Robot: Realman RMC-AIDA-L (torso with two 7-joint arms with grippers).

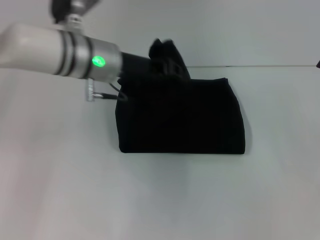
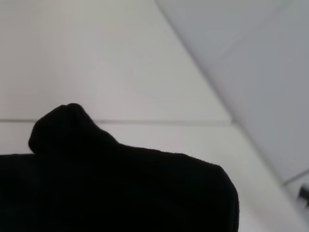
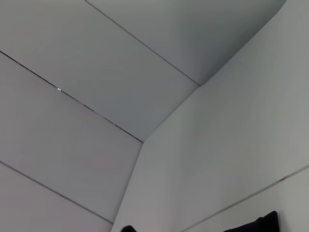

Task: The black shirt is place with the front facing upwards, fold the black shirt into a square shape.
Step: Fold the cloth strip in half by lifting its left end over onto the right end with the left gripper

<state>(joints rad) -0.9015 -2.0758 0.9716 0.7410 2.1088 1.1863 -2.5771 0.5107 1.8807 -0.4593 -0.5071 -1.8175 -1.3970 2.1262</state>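
Observation:
The black shirt [image 1: 185, 120] lies on the white table as a folded, roughly square block, with no lettering showing. My left arm reaches in from the upper left, and its dark gripper [image 1: 167, 57] sits over the shirt's far edge, merging with the black cloth. In the left wrist view the shirt [image 2: 120, 193] fills the lower part, with a raised lump of cloth at one end. The right gripper does not show in the head view.
The white table [image 1: 60, 190] stretches out on all sides of the shirt, and its far edge meets a pale wall [image 1: 260, 30]. The right wrist view shows pale wall panels [image 3: 145, 72] and a corner of the black shirt at the bottom edge.

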